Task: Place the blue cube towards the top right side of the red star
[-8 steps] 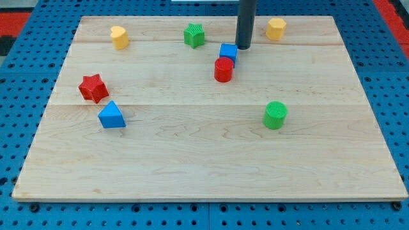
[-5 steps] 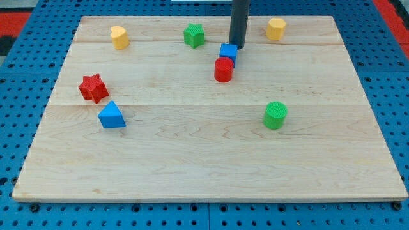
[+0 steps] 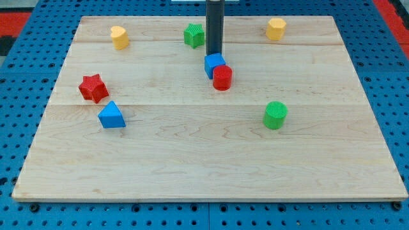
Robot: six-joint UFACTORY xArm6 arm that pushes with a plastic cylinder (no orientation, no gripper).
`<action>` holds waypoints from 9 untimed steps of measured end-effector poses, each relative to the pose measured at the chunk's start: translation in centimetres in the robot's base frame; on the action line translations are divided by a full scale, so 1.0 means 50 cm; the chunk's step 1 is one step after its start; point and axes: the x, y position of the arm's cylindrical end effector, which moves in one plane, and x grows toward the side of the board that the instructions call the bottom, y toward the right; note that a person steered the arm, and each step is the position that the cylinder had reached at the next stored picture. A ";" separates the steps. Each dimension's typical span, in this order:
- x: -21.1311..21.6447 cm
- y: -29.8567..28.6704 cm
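My tip (image 3: 213, 53), which carries no gripper and holds nothing, touches the blue cube's (image 3: 214, 64) upper edge at upper centre. The red cylinder (image 3: 222, 78) abuts it and risks dragging along; the red star (image 3: 93, 87) sits far left.

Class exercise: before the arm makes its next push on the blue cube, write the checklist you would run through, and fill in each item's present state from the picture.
1. My tip at the blue cube: ok, it sits at the cube's top edge.
2. Cube free of neighbours: not ok, the red cylinder touches its lower right.
3. Cube placed top right of the red star: not ok, still far to the view's right.
4. Path leftward to the star: ok, bare board between.
5. Green star clear of the rod: ok, the rod stands just off its right edge.
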 end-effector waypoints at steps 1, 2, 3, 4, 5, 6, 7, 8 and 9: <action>0.034 0.025; 0.100 -0.015; 0.133 -0.026; 0.138 0.001; 0.151 0.048; 0.154 0.122; 0.218 0.119; 0.226 0.020; 0.219 -0.109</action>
